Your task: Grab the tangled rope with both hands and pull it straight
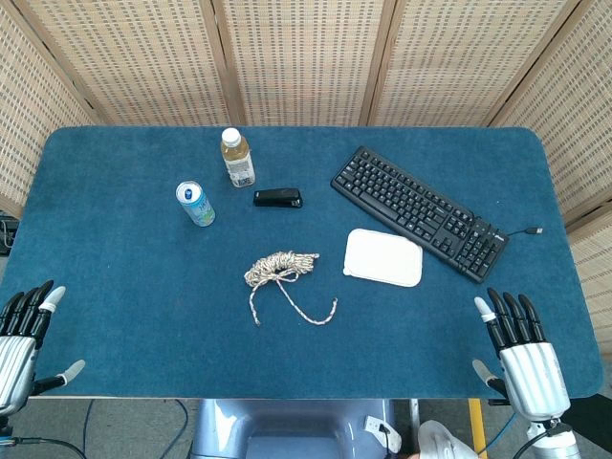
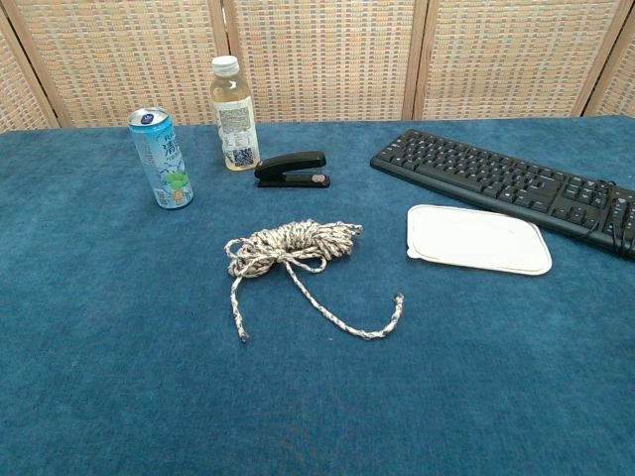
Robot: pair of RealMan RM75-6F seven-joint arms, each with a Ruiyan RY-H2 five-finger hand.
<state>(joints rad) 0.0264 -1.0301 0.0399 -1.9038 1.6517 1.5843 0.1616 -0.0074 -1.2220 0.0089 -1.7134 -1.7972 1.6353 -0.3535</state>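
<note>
The rope (image 1: 282,270) lies in a tangled bundle near the middle of the blue table (image 1: 124,287), with two loose tails trailing toward the robot: a short one on the left and a longer one that curves round to the right. Nothing touches it.

Both hands sit at the near edge of the table, well apart from the rope and on either side of it. The left hand (image 1: 24,330) is at the near-left corner, its fingers (image 1: 36,299) extended and apart, holding nothing. The right hand (image 1: 521,349) is at the near-right corner, its fingers likewise straight, spread and empty. The rope lies ahead of both sets of fingertips and inward from them. The chest view shows the rope but neither hand.

Just beyond the rope's right end lies a white plastic lid, with a black keyboard (image 1: 418,211) behind it. Farther back from the fingers stand a stapler (image 1: 277,198), a drink bottle (image 1: 237,158) and a blue can (image 1: 195,203).

Judged from this, the task has not started: reaching in, gripping the rope with each hand and pulling it straight all remain.
</note>
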